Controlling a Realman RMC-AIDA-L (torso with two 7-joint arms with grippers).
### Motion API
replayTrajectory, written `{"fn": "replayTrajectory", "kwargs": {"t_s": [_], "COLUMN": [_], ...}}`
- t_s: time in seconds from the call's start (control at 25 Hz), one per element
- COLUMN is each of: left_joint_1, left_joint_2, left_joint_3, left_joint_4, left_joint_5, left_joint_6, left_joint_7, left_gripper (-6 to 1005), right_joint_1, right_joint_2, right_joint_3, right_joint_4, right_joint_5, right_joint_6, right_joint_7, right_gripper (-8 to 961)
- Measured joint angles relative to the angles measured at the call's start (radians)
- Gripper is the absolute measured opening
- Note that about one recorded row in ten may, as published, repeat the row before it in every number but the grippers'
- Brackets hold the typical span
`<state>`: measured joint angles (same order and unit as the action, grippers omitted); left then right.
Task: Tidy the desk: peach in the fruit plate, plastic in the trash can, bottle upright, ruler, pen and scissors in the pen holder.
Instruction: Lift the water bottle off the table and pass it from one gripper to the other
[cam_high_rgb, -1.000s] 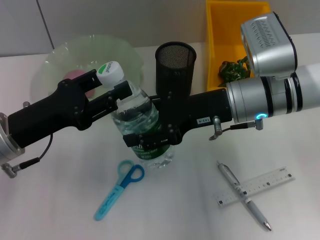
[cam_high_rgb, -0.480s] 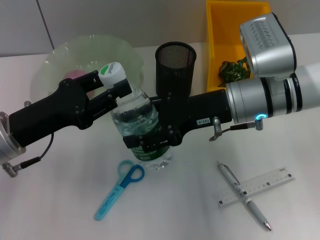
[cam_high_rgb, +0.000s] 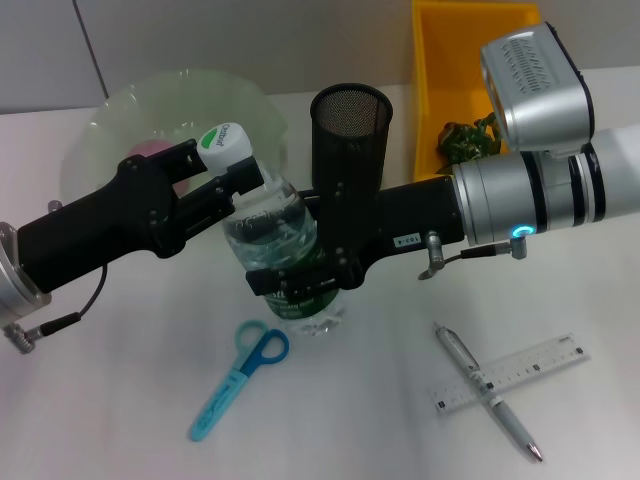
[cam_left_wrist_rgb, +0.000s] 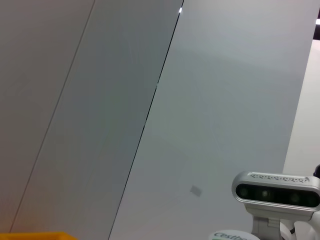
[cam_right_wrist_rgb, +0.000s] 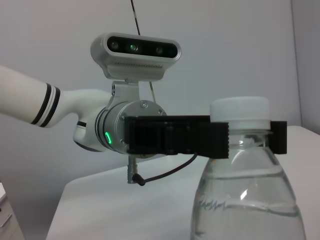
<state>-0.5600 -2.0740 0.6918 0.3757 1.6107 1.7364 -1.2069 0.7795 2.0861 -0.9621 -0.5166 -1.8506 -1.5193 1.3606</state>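
Note:
The clear water bottle (cam_high_rgb: 270, 225) with a white cap stands nearly upright at the desk's middle. My left gripper (cam_high_rgb: 235, 180) is shut on its neck just under the cap; the right wrist view shows its black fingers (cam_right_wrist_rgb: 175, 141) against both sides of the neck. My right gripper (cam_high_rgb: 300, 285) is shut on the bottle's green-labelled lower body. Blue scissors (cam_high_rgb: 238, 380) lie in front of the bottle. The pen (cam_high_rgb: 488, 390) lies across the ruler (cam_high_rgb: 540, 365) at front right. A black mesh pen holder (cam_high_rgb: 350, 135) stands behind the bottle. A pink peach (cam_high_rgb: 150, 150) shows in the green fruit plate (cam_high_rgb: 100, 130).
A yellow trash can (cam_high_rgb: 440, 60) at the back right holds green plastic (cam_high_rgb: 465, 140). The left wrist view shows a wall and the right arm's wrist camera (cam_left_wrist_rgb: 277, 189).
The bottle's cap has shifted slightly to the right, standing the bottle a little straighter. The left gripper has just closed on the neck; the right has kept its hold.

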Motion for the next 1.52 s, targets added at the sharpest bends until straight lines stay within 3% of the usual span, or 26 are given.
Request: {"fn": "replayTrajectory", "kwargs": {"t_s": [1.52], "left_joint_1": [0.010], "left_joint_2": [0.002], "left_joint_3": [0.001], "left_joint_4": [0.000], "left_joint_5": [0.003], "left_joint_6": [0.005], "left_joint_7": [-0.013], "left_gripper": [443], "right_joint_1": [-0.013], "right_joint_2": [0.000], "right_joint_3": [-0.066], "right_joint_4": [-0.090], "right_joint_5": [0.003], "right_joint_6": [0.009], "right_joint_7": [0.003], "right_gripper": [786]}}
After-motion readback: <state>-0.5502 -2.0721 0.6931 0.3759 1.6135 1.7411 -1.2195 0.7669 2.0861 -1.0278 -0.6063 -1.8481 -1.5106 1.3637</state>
